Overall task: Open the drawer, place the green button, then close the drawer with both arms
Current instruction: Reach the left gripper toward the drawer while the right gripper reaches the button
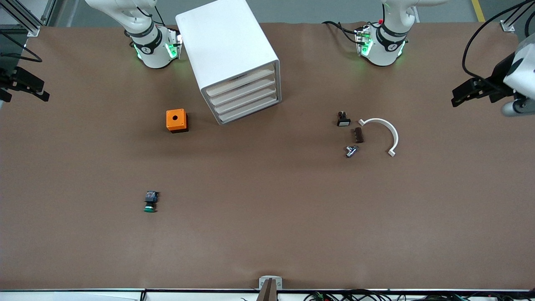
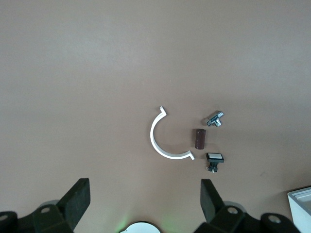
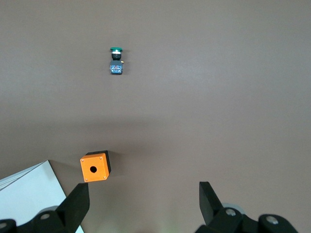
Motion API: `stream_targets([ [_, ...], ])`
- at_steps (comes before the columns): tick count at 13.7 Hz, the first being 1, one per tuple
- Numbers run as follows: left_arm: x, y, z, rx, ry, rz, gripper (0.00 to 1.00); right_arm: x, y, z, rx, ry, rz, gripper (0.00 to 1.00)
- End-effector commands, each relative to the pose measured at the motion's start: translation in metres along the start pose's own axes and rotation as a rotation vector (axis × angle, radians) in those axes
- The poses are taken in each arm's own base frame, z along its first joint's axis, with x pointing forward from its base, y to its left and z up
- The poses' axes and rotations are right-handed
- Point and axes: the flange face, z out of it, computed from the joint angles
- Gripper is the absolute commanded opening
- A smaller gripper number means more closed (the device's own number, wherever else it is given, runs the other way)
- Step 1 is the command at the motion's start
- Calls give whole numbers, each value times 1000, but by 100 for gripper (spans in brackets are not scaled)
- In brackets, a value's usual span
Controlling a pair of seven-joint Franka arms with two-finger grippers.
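Note:
The button (image 1: 150, 202) lies on its side on the brown table, green cap toward the front camera, well nearer to that camera than the orange box (image 1: 177, 120). The right wrist view also shows the button (image 3: 116, 60). The white cabinet (image 1: 228, 54) stands between the two arm bases, its four drawers (image 1: 244, 98) all shut. High over the table near its own base, my right gripper (image 3: 143, 189) is open and holds nothing. My left gripper (image 2: 145, 187) is likewise open and empty, high above the small parts.
The orange box (image 3: 95, 166) with a hole sits beside the cabinet. Toward the left arm's end lie a white curved clamp (image 1: 382, 133), a brown block (image 1: 358, 135), a metal fitting (image 1: 351, 151) and a small black part with a white face (image 1: 343, 119).

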Motion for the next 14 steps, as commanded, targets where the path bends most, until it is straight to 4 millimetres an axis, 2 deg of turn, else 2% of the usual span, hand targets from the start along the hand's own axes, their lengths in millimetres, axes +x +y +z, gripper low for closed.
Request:
stream_targets([
  [1, 21, 12, 29, 7, -15, 6, 100, -5, -2, -7, 1, 8, -10, 100],
  [3, 27, 21, 53, -6, -26, -29, 100, -2, 1, -11, -7, 16, -5, 100],
  [5, 34, 44, 79, -2, -75, -150, 100, 0, 0, -13, -10, 21, -5, 100],
  [7, 41, 78, 105, 14, -102, -222, 100, -1, 4, -13, -7, 23, 1, 100],
  [8, 48, 98, 124, 23, -114, -270, 100, 0, 6, -12, 0, 22, 5, 100],
  [10, 65, 125, 170, 14, -143, -350, 100, 2, 3, -10, -15, 20, -4, 100],
  [12, 71, 160, 213, 23, -162, -400, 100, 8, 2, -3, -46, 5, -12, 100],
  [13, 74, 178, 231, 35, -167, -443, 100, 16, 3, 10, -56, -16, -9, 100],
  [14, 76, 196, 248, 44, -172, -480, 100, 32, 4, 35, -63, -63, -11, 100],
])
